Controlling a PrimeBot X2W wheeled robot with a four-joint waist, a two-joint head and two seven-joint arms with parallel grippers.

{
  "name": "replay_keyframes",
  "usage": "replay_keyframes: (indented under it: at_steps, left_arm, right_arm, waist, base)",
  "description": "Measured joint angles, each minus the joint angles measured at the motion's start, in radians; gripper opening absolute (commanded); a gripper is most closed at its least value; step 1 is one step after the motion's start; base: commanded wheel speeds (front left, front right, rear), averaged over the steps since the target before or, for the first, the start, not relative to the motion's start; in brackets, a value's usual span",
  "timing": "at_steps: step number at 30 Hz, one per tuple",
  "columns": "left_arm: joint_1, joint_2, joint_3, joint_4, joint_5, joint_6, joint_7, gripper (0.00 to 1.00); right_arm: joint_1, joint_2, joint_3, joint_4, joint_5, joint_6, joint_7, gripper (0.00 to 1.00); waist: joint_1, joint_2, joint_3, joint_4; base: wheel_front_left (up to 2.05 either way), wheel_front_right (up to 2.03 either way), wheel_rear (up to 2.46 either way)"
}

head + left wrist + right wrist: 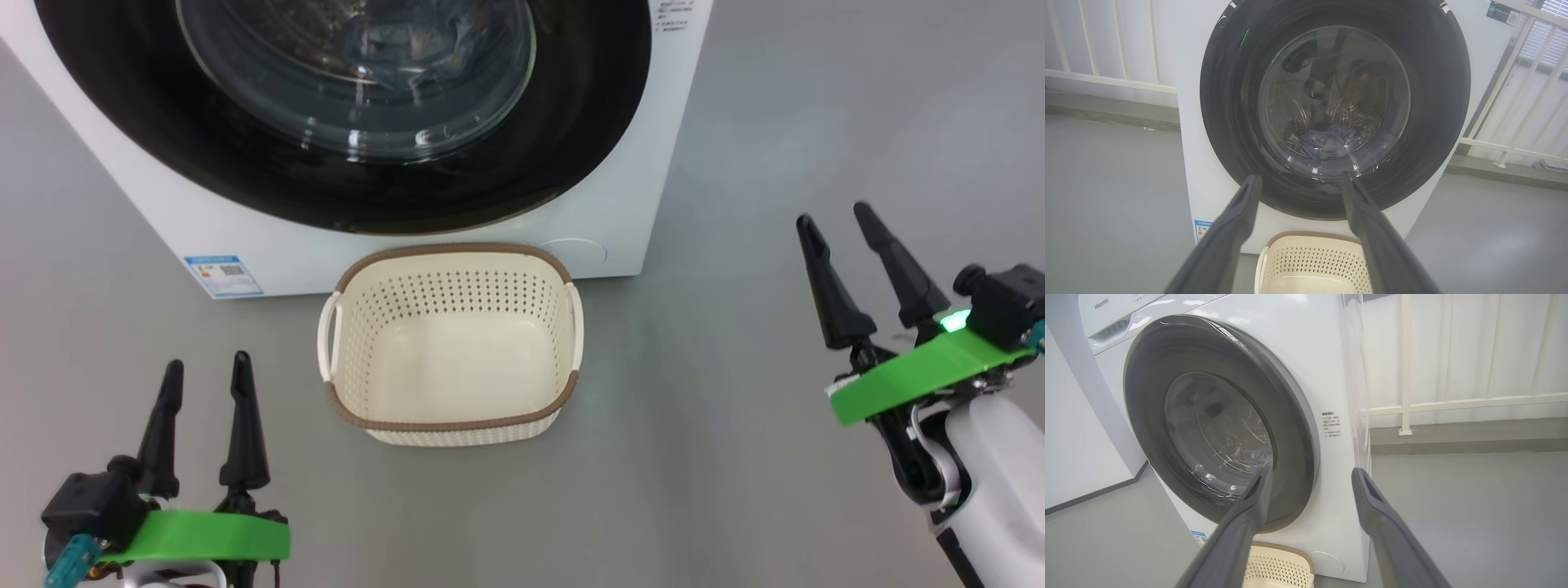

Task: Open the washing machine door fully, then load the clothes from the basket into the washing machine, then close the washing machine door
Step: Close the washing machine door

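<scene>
Looking down from the head view, we find the washing machine (629, 204) at 12 o'clock with the washing machine door (571, 155) shut against its front. The basket (453, 248) stands on the floor (735, 392) just before it, with nothing lying inside. The left pincer (207, 362) hovers at 8 o'clock of the basket and the right pincer (833, 215) at 3 o'clock. Both are released, spread wide and grasping nothing, well apart from basket and door.

In the left wrist view, the door faces us squarely at 12 o'clock beyond the spread pincer. The clothes (1327, 141) lie in a blue heap at the bottom of the drum (1359, 102) behind the glass. The basket's rim peeks in at 6 o'clock.

In the right wrist view, the door sits at 10 o'clock, its edge tight to the white front with no gap that we can make out. A corner of the basket shows at 6 o'clock.

We judge the closing step done and the whole task about complete. The next move calls for little: perhaps a check that the door has caught, then holding both arms clear of the machine.
</scene>
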Motion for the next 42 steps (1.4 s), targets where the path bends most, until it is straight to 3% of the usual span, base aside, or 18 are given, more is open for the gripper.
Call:
replay_keyframes:
  at_steps: [17,42]
  left_arm:
    - [0.053,0.031,-0.039,-0.014,-0.052,0.001,0.000,1.00]
    - [0.071,0.034,-0.059,-0.027,-0.089,0.006,0.009,1.00]
  right_arm:
    - [0.148,0.042,-0.026,-0.016,-0.022,0.000,0.000,1.00]
    - [0.185,0.066,-0.044,-0.022,-0.062,0.000,0.000,1.00]
  waist:
    - [0.0000,0.0000,-0.069,-0.049]
    - [0.0000,0.0000,-0.077,-0.029]
  base:
    - [0.00,0.00,0.00]
    - [0.00,0.00,0.00]
